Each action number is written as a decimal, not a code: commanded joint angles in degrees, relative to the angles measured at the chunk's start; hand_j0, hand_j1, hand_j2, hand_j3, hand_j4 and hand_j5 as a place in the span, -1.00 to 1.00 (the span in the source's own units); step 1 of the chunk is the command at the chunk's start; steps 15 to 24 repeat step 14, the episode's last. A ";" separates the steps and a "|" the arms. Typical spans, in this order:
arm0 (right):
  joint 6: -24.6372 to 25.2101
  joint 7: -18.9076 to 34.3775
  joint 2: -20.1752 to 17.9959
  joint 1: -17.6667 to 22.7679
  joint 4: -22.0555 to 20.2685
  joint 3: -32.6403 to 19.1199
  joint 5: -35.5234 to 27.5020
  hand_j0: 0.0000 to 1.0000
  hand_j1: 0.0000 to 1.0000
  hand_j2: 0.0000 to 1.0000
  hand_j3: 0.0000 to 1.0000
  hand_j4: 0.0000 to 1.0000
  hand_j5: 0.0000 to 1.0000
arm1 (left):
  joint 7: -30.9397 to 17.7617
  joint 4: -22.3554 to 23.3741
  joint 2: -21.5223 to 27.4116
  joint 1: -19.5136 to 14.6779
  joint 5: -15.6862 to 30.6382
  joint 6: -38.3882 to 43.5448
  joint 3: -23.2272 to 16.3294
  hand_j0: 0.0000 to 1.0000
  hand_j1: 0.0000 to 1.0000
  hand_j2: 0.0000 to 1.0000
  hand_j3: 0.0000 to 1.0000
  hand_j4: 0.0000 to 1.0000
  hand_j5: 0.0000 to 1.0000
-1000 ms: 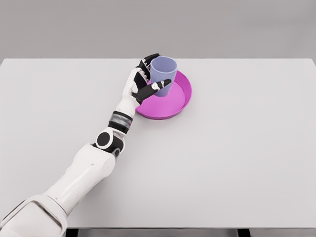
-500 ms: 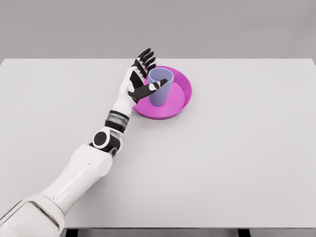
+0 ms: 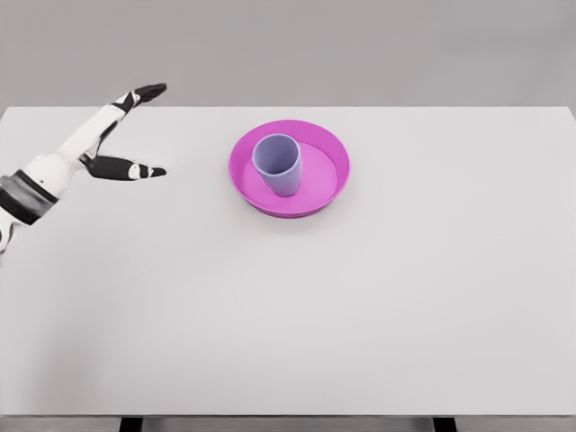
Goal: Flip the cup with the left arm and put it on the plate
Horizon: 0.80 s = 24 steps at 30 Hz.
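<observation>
The cup (image 3: 277,165) stands upright, mouth up, inside the plate (image 3: 328,184), far centre of the table (image 3: 360,315); the task looks done. The left hand (image 3: 94,148) hangs well to the cup's left, fingers spread, holding nothing.

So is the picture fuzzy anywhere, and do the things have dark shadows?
In the head view everything looks sharp: the cup, the plate and the left robot hand have clean edges. The light is soft and even, with only faint shadows on the table and no glare.
</observation>
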 commanded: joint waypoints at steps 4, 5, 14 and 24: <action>0.00 0.00 -0.02 0.09 0.02 -0.06 -0.01 1.00 1.00 1.00 1.00 1.00 1.00 | -10.57 -0.50 6.32 0.18 -8.29 0.00 -0.39 1.00 1.00 1.00 1.00 1.00 1.00; 0.00 0.00 -0.02 0.09 0.02 -0.06 -0.01 1.00 1.00 1.00 1.00 1.00 1.00 | -13.74 -0.50 7.28 0.00 -8.29 0.00 -0.30 1.00 1.00 1.00 1.00 1.00 1.00; 0.00 0.00 -0.02 0.09 0.02 0.03 -0.01 1.00 1.00 1.00 1.00 1.00 1.00 | -14.62 0.47 7.46 0.26 -8.11 0.00 0.49 1.00 1.00 1.00 1.00 1.00 1.00; 0.00 0.00 -0.02 0.09 0.02 0.03 -0.01 1.00 1.00 1.00 1.00 1.00 1.00 | -14.62 0.47 7.46 0.26 -8.11 0.00 0.49 1.00 1.00 1.00 1.00 1.00 1.00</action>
